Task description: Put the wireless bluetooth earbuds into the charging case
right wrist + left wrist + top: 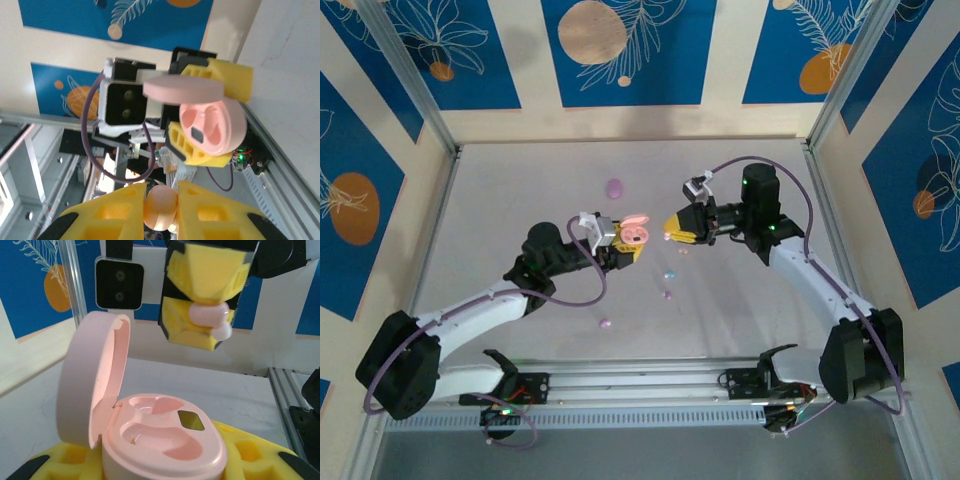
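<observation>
Though apart, pink earbud (209, 315) near open case (161, 459).

The grey table (500, 200) bears a purple oval case (613, 187) and a few tiny pastel earbuds (669, 274) lying apart.

I count two oval cases, one pink case (634, 232) and one purple case (613, 187), four loose buds (669, 273), one held pink bud (209, 315), two arms (490, 305).

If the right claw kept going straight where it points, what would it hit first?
Probably the open pink case in the left gripper, straight ahead of the right gripper and its earbud; depth unclear.
</observation>
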Controlling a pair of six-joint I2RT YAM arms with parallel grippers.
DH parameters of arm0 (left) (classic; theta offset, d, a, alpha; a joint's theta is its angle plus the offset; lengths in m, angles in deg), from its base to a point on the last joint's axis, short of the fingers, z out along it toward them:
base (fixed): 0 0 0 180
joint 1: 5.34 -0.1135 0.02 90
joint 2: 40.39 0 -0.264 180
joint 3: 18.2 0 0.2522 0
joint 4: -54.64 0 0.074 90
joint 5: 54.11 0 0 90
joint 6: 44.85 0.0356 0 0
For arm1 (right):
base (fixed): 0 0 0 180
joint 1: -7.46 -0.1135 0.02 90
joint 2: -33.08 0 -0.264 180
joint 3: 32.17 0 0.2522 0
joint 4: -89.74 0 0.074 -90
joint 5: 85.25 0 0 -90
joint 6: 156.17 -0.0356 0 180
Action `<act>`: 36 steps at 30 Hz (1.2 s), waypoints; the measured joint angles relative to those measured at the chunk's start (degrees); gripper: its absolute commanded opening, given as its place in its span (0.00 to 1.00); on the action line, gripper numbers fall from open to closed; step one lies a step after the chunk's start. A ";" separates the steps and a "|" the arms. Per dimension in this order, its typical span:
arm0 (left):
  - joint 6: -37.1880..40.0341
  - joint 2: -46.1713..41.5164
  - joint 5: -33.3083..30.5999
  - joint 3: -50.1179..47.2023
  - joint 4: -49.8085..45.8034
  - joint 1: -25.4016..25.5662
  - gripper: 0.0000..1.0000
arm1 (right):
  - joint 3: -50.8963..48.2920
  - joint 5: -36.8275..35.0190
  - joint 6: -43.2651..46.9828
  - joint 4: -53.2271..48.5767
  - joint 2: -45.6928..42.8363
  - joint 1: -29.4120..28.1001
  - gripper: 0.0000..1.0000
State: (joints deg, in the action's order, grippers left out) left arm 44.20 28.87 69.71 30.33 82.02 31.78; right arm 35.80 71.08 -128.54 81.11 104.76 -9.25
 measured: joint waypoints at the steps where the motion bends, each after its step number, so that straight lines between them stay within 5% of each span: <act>1: -0.04 0.00 0.44 0.00 0.57 0.00 0.25 | 0.00 0.61 0.74 -0.02 -0.48 -0.31 0.21; 18: -0.83 -0.09 5.09 0.00 2.95 0.00 0.25 | 1.99 3.30 5.33 -3.19 0.13 -2.49 0.21; 36: -1.62 -0.20 4.46 -0.02 3.39 0.00 0.25 | 5.46 -3.37 13.77 -10.88 0.87 -3.26 0.21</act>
State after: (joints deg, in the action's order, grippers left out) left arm 42.58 28.67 74.17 30.31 85.41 31.78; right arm 41.27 67.71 -114.77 70.22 105.63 -12.51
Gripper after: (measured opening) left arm 0.363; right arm 0.208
